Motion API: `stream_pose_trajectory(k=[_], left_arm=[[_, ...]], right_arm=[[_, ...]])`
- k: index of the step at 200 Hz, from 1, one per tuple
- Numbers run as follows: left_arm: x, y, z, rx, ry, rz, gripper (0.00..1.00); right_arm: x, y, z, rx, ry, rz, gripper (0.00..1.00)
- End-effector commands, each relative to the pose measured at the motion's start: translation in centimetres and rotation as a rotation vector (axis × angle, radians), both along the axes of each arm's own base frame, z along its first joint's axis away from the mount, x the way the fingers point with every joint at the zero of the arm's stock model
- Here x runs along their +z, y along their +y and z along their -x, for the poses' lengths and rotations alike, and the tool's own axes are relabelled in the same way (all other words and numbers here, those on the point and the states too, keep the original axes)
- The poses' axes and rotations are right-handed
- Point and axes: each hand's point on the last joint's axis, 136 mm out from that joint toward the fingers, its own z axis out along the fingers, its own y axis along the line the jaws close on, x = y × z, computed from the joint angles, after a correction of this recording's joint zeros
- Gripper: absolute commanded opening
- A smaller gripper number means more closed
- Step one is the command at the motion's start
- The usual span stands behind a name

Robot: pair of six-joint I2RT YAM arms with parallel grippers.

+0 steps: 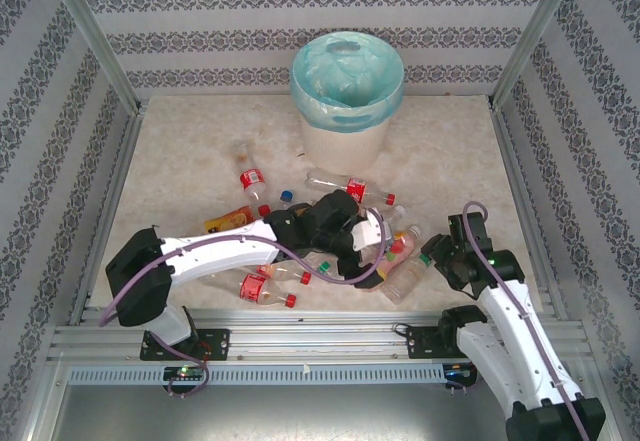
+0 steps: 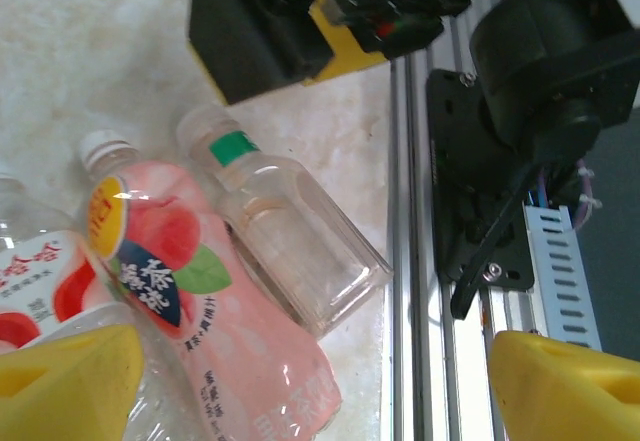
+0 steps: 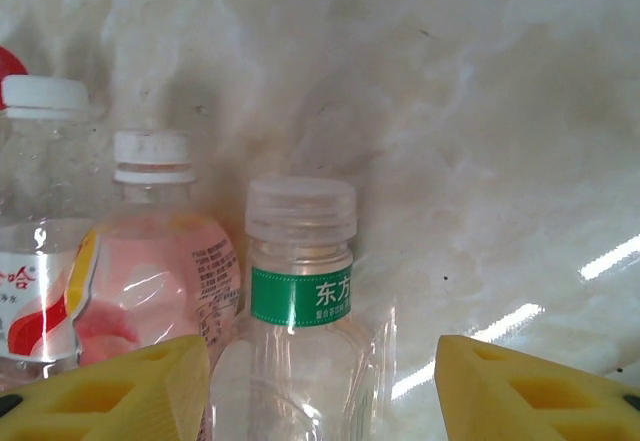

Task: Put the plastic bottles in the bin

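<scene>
On the table (image 1: 180, 151), plastic bottles (image 1: 265, 288) lie outside the turquoise-lined bin (image 1: 345, 139).

Cream-white bin (image 1: 345, 146) upper centre, pale turquoise liner (image 1: 347, 71) over the rim. Marbled beige table (image 1: 180, 151), grey floral stripes on white walls (image 1: 300, 1). White-and-black, purple-cabled left arm (image 1: 220, 246). Down at the right wrist: pink-labelled bottle (image 3: 150, 291), white cap; clear bottle (image 3: 300, 361), green band, white lettering. Yellow pads (image 3: 110, 391) on the right gripper (image 3: 320, 391). Red caps, red labels among the scattered plastic bottles (image 1: 255, 183).
</scene>
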Motion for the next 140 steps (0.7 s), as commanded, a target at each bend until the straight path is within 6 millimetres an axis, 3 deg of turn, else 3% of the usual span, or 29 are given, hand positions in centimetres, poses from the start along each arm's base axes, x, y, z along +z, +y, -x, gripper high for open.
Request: stream_pose_trajectory(k=[1, 68, 140], left_arm=[[0.3, -1.0, 0.9, -0.066, -0.013, 0.04, 0.91], [0.7, -1.3, 0.8, -0.067, -0.019, 0.061, 0.92], [0.5, -1.1, 0.9, -0.059, -0.013, 0.049, 0.92]], right_arm=[[-0.7, 0.5, -0.7, 0.031, -0.008, -0.038, 0.62], [-2.8, 1.0, -1.0, 0.036, 0.018, -0.086, 0.6], [-3.7, 0.5, -1.7, 0.033, 0.017, -0.085, 0.57]])
